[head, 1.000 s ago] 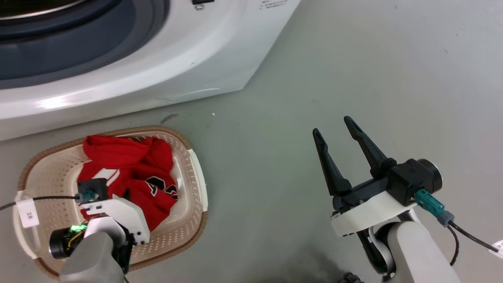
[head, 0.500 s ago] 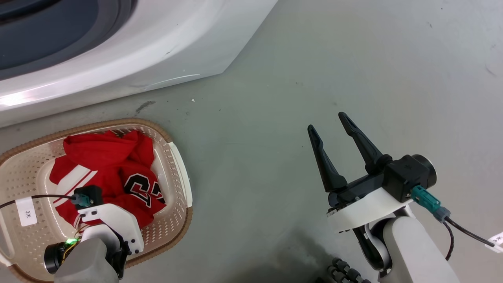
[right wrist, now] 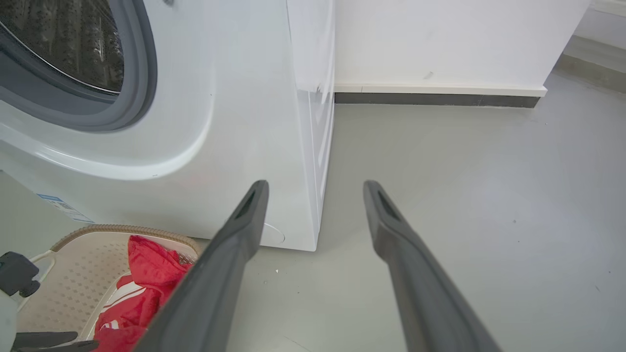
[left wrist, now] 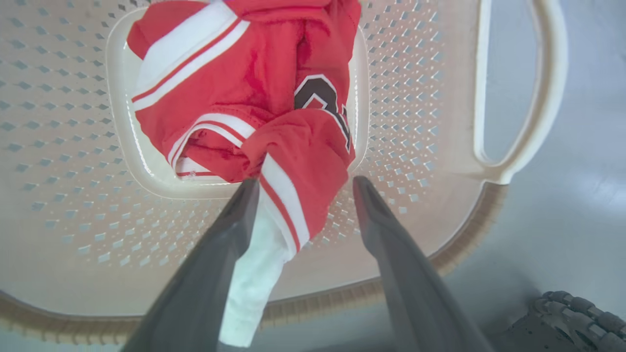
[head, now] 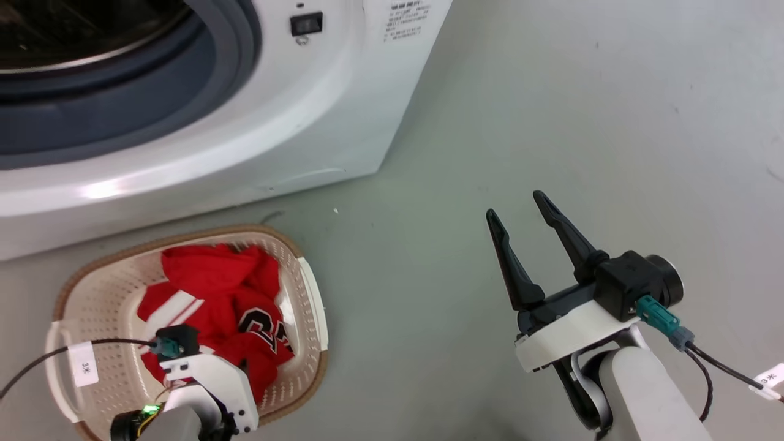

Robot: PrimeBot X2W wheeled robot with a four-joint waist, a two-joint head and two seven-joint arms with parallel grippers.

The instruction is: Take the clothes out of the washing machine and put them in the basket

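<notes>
The red, white-striped clothes are lying bunched in the cream laundry basket, with a jersey's black number partly folded out of sight. The left gripper is hanging just above them, fingers apart, with a red-and-white fold between them; contact is hard to judge. The washing machine is standing just behind the basket, its drum cut off at the top. The right gripper is hovering over the grey floor, fingers spread.

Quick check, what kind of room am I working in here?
Probably a bare laundry or test room: a white washing machine, a basket on a plain grey floor, a white wall behind.
</notes>
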